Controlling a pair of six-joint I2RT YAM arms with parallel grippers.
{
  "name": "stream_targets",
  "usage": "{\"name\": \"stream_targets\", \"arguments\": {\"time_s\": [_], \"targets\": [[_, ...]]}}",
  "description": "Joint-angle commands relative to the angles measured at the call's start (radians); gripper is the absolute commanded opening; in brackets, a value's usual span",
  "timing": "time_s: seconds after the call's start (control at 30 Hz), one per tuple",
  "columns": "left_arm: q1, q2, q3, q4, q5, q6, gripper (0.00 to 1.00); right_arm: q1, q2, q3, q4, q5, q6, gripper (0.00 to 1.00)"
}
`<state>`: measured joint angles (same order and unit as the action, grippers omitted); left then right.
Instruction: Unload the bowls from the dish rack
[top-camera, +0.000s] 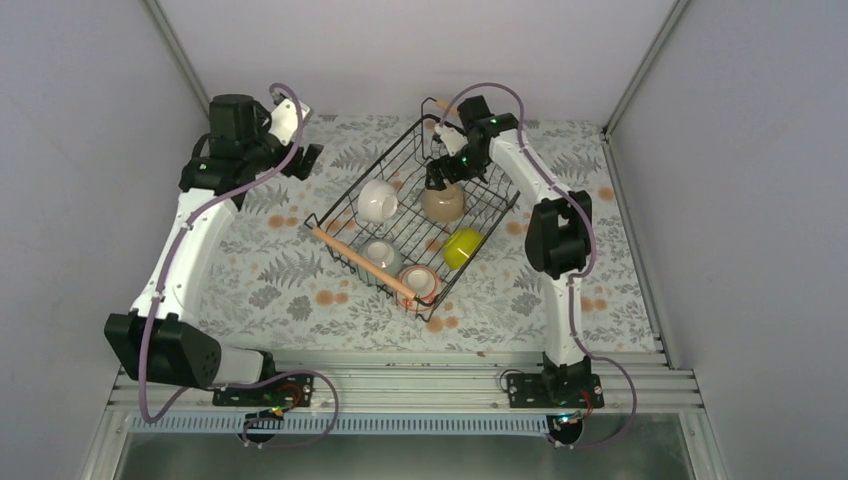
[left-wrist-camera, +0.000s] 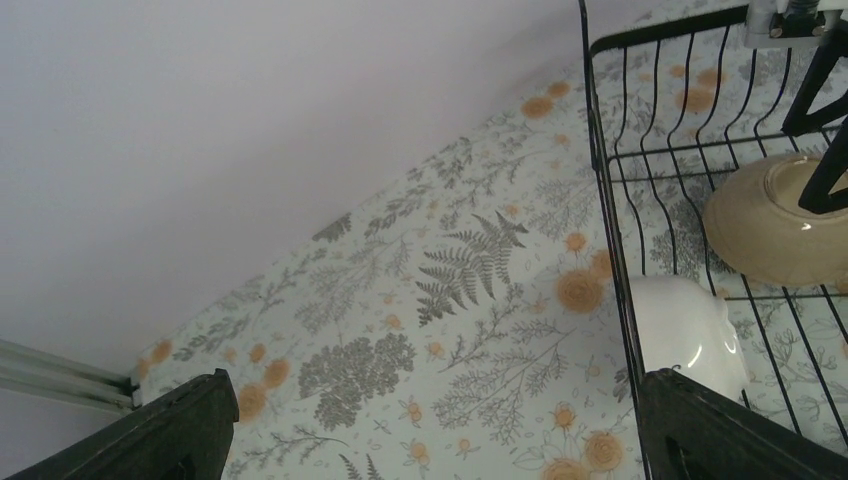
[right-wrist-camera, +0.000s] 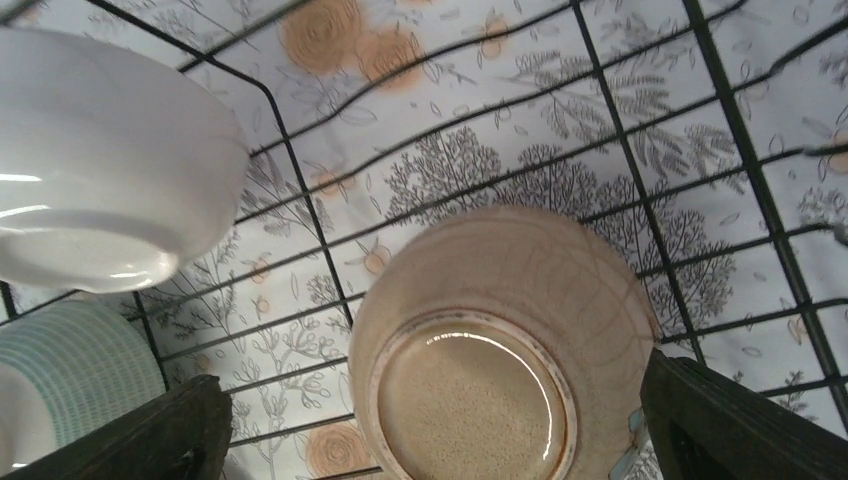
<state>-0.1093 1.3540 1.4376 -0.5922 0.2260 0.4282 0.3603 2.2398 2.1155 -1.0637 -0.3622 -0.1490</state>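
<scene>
The black wire dish rack (top-camera: 400, 160) sits mid-table with a wooden handle (top-camera: 355, 258). It holds a white bowl (top-camera: 377, 200), a tan bowl (top-camera: 443, 203), a yellow-green bowl (top-camera: 463, 246), a mint bowl (top-camera: 382, 256) and a pinkish bowl (top-camera: 420, 285). My right gripper (top-camera: 440, 172) hangs open just over the tan bowl (right-wrist-camera: 500, 350), which lies base-up between its fingers (right-wrist-camera: 730, 430) without touching them. The white bowl (right-wrist-camera: 100, 190) and the mint bowl (right-wrist-camera: 70, 375) lie to its left. My left gripper (left-wrist-camera: 440, 440) is open over bare cloth, outside the rack's rim (left-wrist-camera: 608, 200), beside the white bowl (left-wrist-camera: 690, 330).
A fern-and-flower cloth (top-camera: 290, 280) covers the table. Grey walls close in the left, back and right sides, with the left wall (left-wrist-camera: 200, 150) near my left gripper. A metal rail (top-camera: 420, 385) carrying both arm bases runs along the near edge.
</scene>
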Motion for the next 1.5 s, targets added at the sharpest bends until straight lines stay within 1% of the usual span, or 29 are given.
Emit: {"name": "stream_targets", "arguments": {"time_s": [0.0, 0.03, 0.13, 0.27, 0.47, 0.7, 0.8, 0.9, 1.0, 1.23, 1.37, 1.47], "targets": [[-0.012, 0.023, -0.011, -0.004, 0.021, 0.010, 1.00, 0.022, -0.016, -0.011, -0.032, 0.029, -0.046, 1.00], [-0.015, 0.027, -0.012, -0.003, 0.022, 0.009, 1.00, 0.033, -0.019, -0.006, -0.043, 0.013, -0.071, 1.00], [-0.022, 0.048, -0.022, 0.003, 0.016, 0.002, 1.00, 0.088, -0.031, -0.015, -0.025, 0.082, -0.093, 1.00], [-0.031, 0.063, -0.034, 0.006, 0.014, 0.004, 1.00, 0.162, -0.031, -0.021, 0.002, 0.123, -0.123, 1.00], [-0.035, 0.075, -0.051, -0.001, -0.004, 0.015, 1.00, 0.226, -0.007, -0.017, 0.038, 0.152, -0.138, 1.00], [-0.036, 0.098, -0.045, 0.000, -0.007, 0.004, 1.00, 0.245, -0.019, -0.018, 0.151, 0.216, -0.123, 1.00], [-0.039, 0.118, -0.032, -0.001, -0.002, -0.004, 1.00, 0.251, 0.003, 0.003, 0.192, 0.263, -0.111, 1.00], [-0.044, 0.131, -0.018, -0.007, -0.010, -0.003, 1.00, 0.258, 0.051, 0.063, 0.195, 0.288, -0.097, 1.00], [-0.048, 0.128, -0.018, -0.010, -0.015, 0.000, 1.00, 0.266, 0.074, 0.099, 0.208, 0.271, -0.087, 1.00], [-0.049, 0.101, -0.049, 0.003, -0.013, 0.007, 1.00, 0.290, 0.086, 0.114, 0.237, 0.278, -0.092, 1.00], [-0.049, 0.100, -0.051, 0.002, -0.007, 0.010, 1.00, 0.297, 0.138, 0.146, 0.196, 0.282, -0.088, 1.00], [-0.049, 0.099, -0.050, -0.001, -0.003, 0.012, 1.00, 0.305, 0.130, 0.121, 0.177, 0.300, -0.087, 1.00]]}}
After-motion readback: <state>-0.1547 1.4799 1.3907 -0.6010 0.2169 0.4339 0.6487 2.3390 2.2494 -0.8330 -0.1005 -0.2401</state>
